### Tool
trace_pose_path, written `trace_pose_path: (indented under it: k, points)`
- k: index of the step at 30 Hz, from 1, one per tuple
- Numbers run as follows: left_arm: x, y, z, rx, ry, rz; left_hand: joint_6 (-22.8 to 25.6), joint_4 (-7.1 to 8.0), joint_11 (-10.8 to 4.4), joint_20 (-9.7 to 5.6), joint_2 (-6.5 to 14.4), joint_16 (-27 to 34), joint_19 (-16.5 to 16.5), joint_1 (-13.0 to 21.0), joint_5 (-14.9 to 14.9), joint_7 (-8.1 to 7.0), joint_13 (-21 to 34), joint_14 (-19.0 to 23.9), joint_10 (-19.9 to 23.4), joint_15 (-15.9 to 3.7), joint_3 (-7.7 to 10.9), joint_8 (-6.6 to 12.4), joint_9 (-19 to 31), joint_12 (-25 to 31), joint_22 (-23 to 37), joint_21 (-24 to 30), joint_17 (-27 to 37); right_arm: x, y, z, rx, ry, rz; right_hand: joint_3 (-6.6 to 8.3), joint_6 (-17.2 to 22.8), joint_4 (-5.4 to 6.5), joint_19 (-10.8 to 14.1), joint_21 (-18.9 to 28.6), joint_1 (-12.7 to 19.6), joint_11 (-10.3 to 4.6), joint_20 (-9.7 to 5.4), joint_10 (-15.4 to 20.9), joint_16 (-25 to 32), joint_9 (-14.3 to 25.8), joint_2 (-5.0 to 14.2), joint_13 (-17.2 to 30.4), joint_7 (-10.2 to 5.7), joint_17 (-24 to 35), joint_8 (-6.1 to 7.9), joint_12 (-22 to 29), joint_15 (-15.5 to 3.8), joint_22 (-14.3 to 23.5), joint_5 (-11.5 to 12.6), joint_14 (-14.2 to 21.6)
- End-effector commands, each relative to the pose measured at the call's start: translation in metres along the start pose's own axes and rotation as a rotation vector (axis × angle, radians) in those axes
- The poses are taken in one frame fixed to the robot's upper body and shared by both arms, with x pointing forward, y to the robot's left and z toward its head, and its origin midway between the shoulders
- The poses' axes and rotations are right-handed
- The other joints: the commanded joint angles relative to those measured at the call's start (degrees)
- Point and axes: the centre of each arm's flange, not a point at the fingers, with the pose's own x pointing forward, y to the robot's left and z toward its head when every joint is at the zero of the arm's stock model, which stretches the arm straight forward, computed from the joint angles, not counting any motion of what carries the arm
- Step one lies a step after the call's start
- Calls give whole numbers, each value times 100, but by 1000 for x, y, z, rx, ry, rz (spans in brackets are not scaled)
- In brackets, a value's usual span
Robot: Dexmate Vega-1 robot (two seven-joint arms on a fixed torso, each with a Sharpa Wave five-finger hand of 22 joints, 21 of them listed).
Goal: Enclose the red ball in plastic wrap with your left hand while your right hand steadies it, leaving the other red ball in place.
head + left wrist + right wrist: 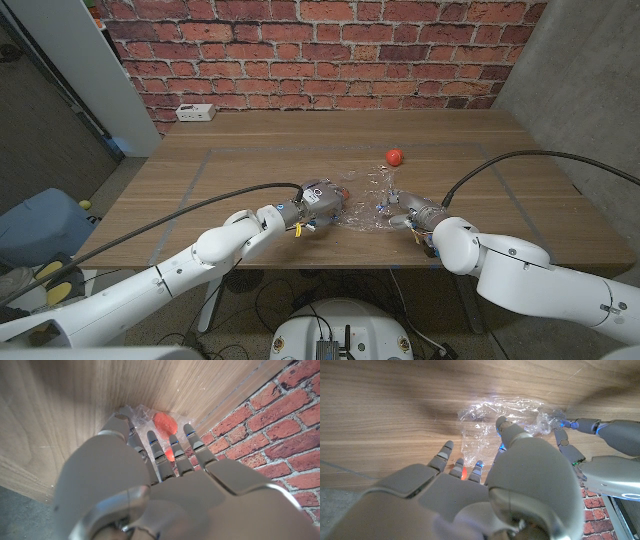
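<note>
Near the counter's front edge, the left hand grips crinkled clear plastic wrap over a small red ball; the right hand touches the wrap's other side, its grasp unclear. The left hand should fold slowly while the right presses steady, well clear of the other red ball.

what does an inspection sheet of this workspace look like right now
surface: wooden table, tape lines marked on it
job's things: crumpled plastic wrap between the hands, a red ball seen inside it in the left wrist view; other red ball sits apart, farther back on the table
clutter: white box at the far left corner
hands: left hand on the wrap's left edge; right hand on its right edge; grip on the wrap cannot be judged
cables: black cable along the left arm, another arching over the right arm
surroundings: brick wall behind the table
</note>
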Motion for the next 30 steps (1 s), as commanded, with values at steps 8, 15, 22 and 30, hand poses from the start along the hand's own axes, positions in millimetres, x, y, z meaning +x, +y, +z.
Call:
trace_pose_path:
  k: [8, 15, 22, 30]
  points:
    - [23, 45, -31, -330, -15, -150, -458, 194, 270, 238, 530, -124, -602, -144, -106, 529, 127, -626, -573, -4, 533, 380, 679, -280, 55, -222, 190, -10, 2, -22, 154, -91, -315, -319, -785, 283, 63, 18, -515, 95, -47, 46, 90, 14, 151, 17, 41, 67, -346, -31, -105, 18, -25, 179]
    - [38, 61, -46, -443, -61, -256, -467, 72, 419, 344, 432, -110, -782, -82, -47, 895, 180, -684, -585, 50, 859, 755, 1066, -283, 75, -271, 206, -16, 5, -31, 214, -158, -479, -439, -988, 379, 65, 16, -725, 123, -14, -1, 121, 17, 184, 20, 88, 87, -347, -54, -137, 18, -24, 257]
    - [48, 72, -56, -438, -59, -252, -324, -51, 434, 341, 352, -109, -851, -90, 45, 1025, 202, -683, -500, 63, 1021, 1053, 1317, -253, 85, -279, 185, -14, 6, -39, 288, -199, -535, -543, -1202, 418, 72, 15, -885, 173, 7, -39, 124, 16, 158, 22, 193, 95, -359, -65, -123, 18, -35, 283]
    - [60, 76, -72, -435, -15, -193, -274, -102, 417, 342, 301, -92, -825, -114, 81, 1044, 210, -626, -449, 24, 1083, 1190, 1438, -239, 87, -260, 173, -12, 5, -46, 346, -244, -581, -865, -1444, 603, 69, 7, -1439, 289, 87, -100, 102, 12, -31, 29, 331, 123, -327, -72, -31, 20, -114, 246]
